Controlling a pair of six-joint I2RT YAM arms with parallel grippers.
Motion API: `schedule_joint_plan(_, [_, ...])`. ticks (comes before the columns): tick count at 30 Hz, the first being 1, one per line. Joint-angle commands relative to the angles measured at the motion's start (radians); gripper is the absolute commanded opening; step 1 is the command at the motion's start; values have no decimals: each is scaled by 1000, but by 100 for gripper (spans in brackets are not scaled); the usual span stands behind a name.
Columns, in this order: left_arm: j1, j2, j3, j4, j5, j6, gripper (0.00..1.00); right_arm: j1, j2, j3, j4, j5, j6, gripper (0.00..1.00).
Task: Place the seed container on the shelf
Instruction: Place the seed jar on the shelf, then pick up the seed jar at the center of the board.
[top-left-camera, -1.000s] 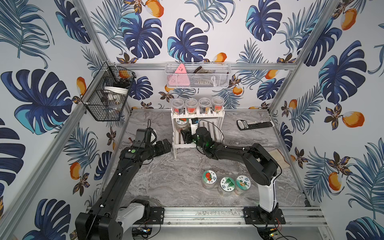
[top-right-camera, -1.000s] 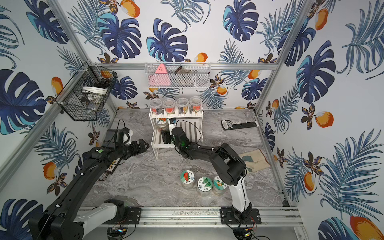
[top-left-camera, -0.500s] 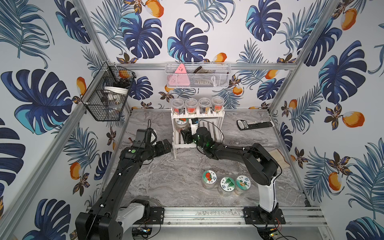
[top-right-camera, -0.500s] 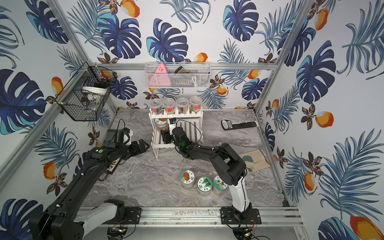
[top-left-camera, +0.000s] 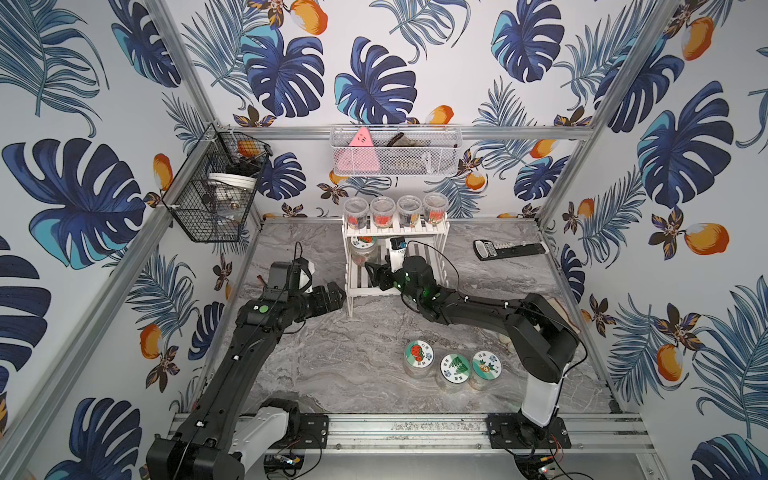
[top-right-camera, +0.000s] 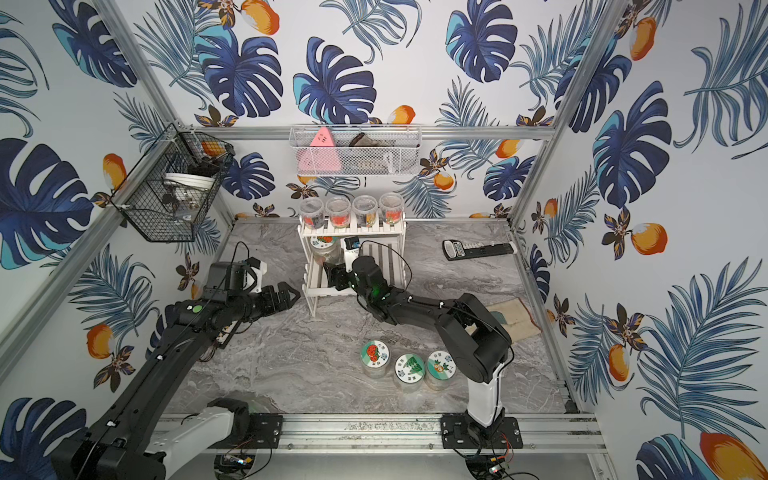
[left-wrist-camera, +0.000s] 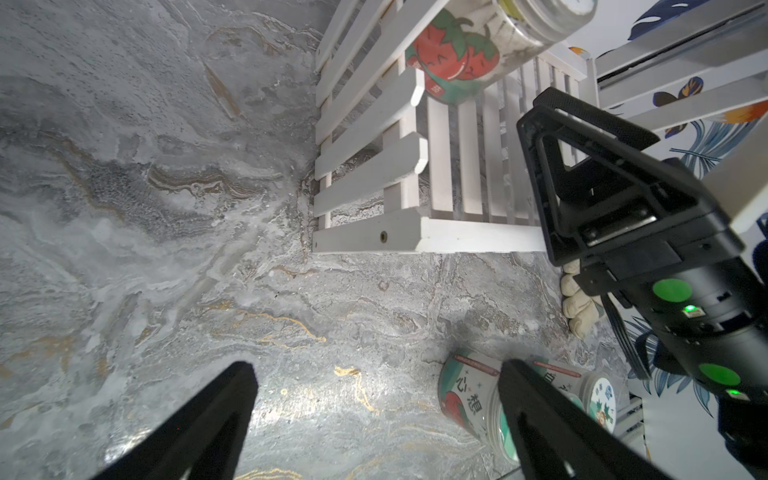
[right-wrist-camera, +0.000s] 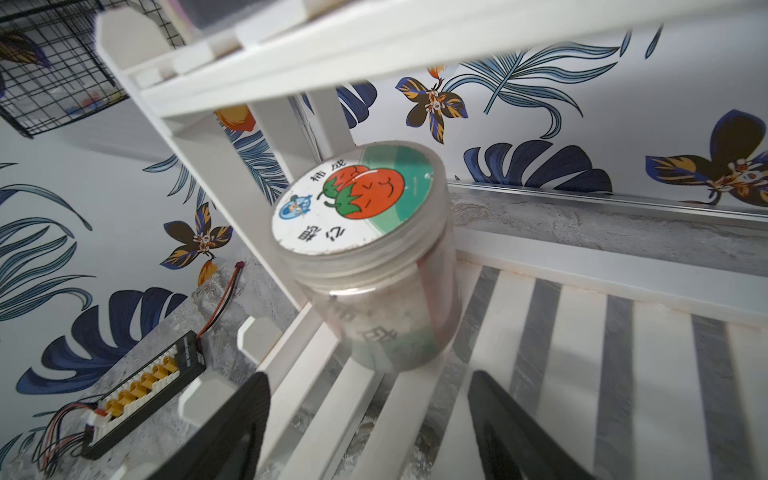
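The seed container, a clear jar with a tomato picture on its lid, stands upright at the left end of the lower tier of the white slatted shelf. It shows in both top views and in the left wrist view. My right gripper is open just in front of the jar's base, over the slats, its fingers apart from the jar. My left gripper is open and empty above the marble table, near the shelf's front left leg.
Three more labelled jars stand on the table's front right. Several clear cups line the shelf's top tier. A black remote lies at the back right. A black wire basket and a white mesh basket hang on the walls.
My right gripper has opened and let go of the seed container, which now stands free on the lower tier. The left arm has not moved.
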Motion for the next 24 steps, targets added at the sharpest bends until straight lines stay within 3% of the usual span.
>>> schedule_joint_plan(1, [1, -24, -14, 25, 65, 33, 99, 4, -66, -61, -52, -73, -27, 82])
schedule_joint_plan(9, [-24, -116, -113, 88, 162, -32, 99, 7, -357, -259, -276, -233, -15, 90])
schedule_joint_plan(12, [-81, -148, -141, 88, 145, -41, 99, 7, -508, -338, -420, -206, -11, 91])
schedule_joint_plan(19, [-329, -160, -197, 122, -6, -87, 99, 5, -773, -408, -804, -126, 39, 94])
schedule_joint_plan(24, [-545, -79, -182, 159, -148, -110, 99, 5, -886, -441, -935, -24, 118, 96])
